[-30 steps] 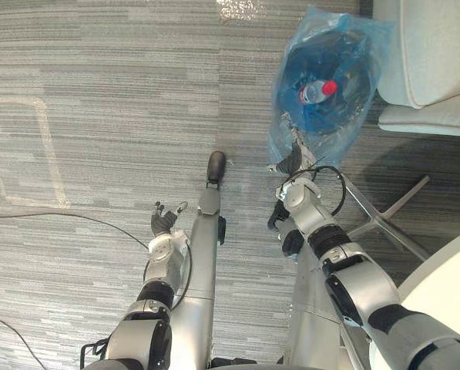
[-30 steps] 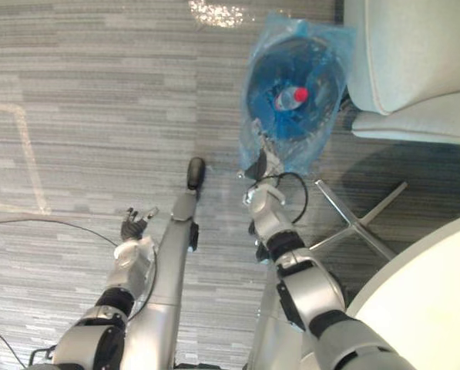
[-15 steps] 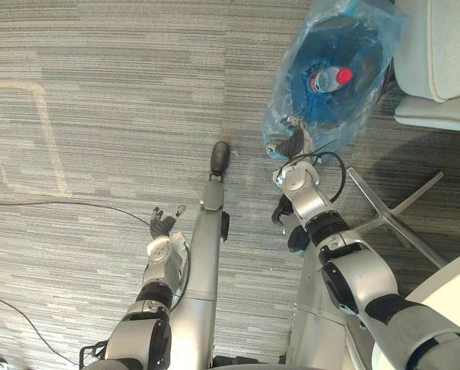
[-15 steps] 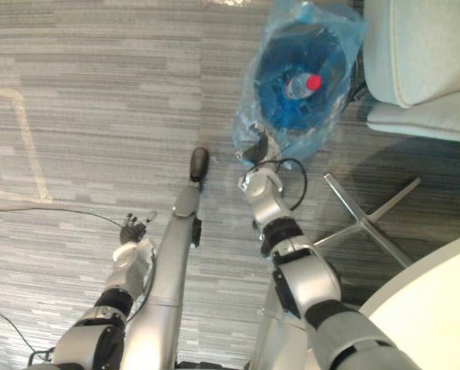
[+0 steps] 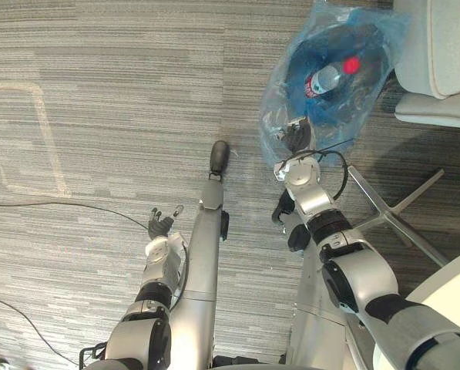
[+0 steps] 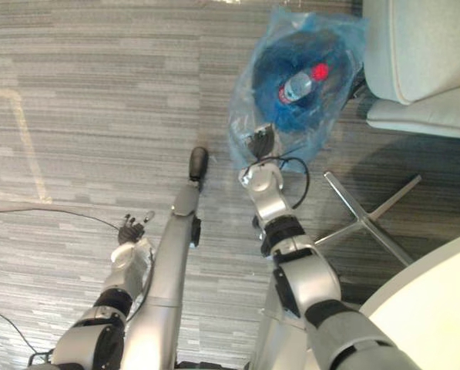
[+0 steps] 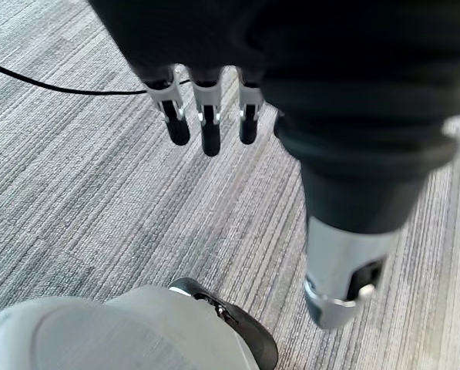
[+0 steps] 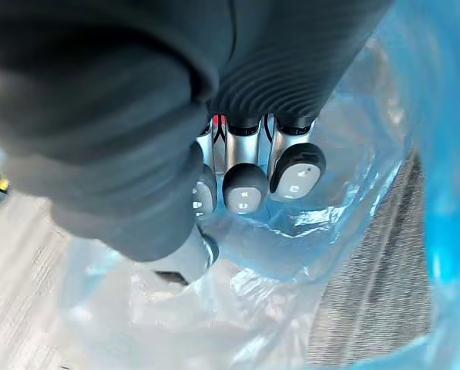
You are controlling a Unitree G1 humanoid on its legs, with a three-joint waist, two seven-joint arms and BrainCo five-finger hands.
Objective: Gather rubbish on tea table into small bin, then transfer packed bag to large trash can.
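A blue plastic bag (image 5: 362, 102) lines a small dark bin on the carpet, top right in the left eye view. A clear bottle with a red cap (image 5: 331, 75) lies inside it. My right hand (image 5: 293, 137) reaches to the bag's near rim. In the right wrist view its fingers (image 8: 245, 186) are curled, with the blue plastic (image 8: 353, 177) bunched round them. My left hand (image 5: 161, 225) hangs low at the left over bare carpet; its fingers (image 7: 206, 127) are straight and hold nothing.
A pale upholstered chair (image 5: 438, 46) stands just right of the bin, and its metal legs (image 5: 391, 216) splay across the floor beside my right arm. A white round table edge (image 5: 453, 297) fills the lower right. A pale taped outline (image 5: 48, 146) marks the carpet at left.
My right hand's fingers have curled shut on the bag's near rim. The bag has crumpled and the bottle has tilted. The view moved a little at first. The left hand stays open.
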